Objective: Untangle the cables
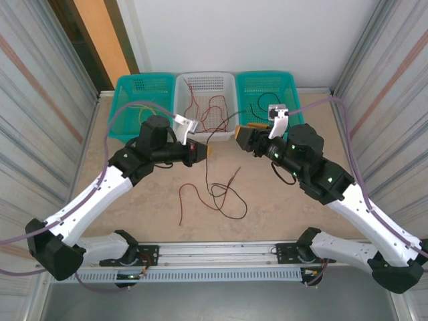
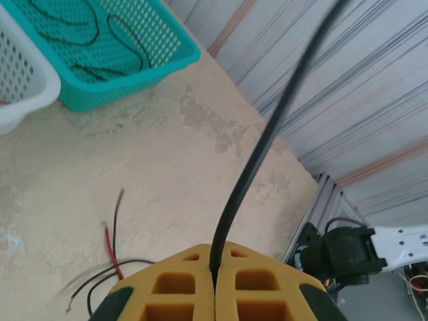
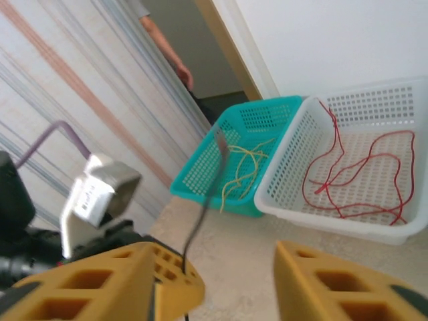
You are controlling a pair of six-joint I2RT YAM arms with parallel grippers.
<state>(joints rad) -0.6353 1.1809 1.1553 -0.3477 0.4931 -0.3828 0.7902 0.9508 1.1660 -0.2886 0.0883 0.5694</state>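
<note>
Closest to the lens in the left wrist view, the yellow fingers of the left gripper are pressing flat together and pinching a black cable, which is rising from the seam between them and arcing out of frame. From above, this gripper is hovering over the table just in front of the white basket. The clamped strand appears to be trailing down into the loose tangle of red and black wires lying on the tabletop between the two arms. Holding it raised like this is probably a way of drawing one black wire clear of the knot. The three baskets at the far edge are acting as sorting bins: yellowish cables are lying in the left teal basket, red cables in the white one and black cables in the right teal basket. The pinched strand is therefore likely meant for the right one. The right gripper is facing the left one from nearby, its fingers spread wide and gripping nothing. A blurred dark strand is passing just beside its left finger, and whether it is touching I cannot tell. This gripper is sitting where it could take a second hold on the wire.
</note>
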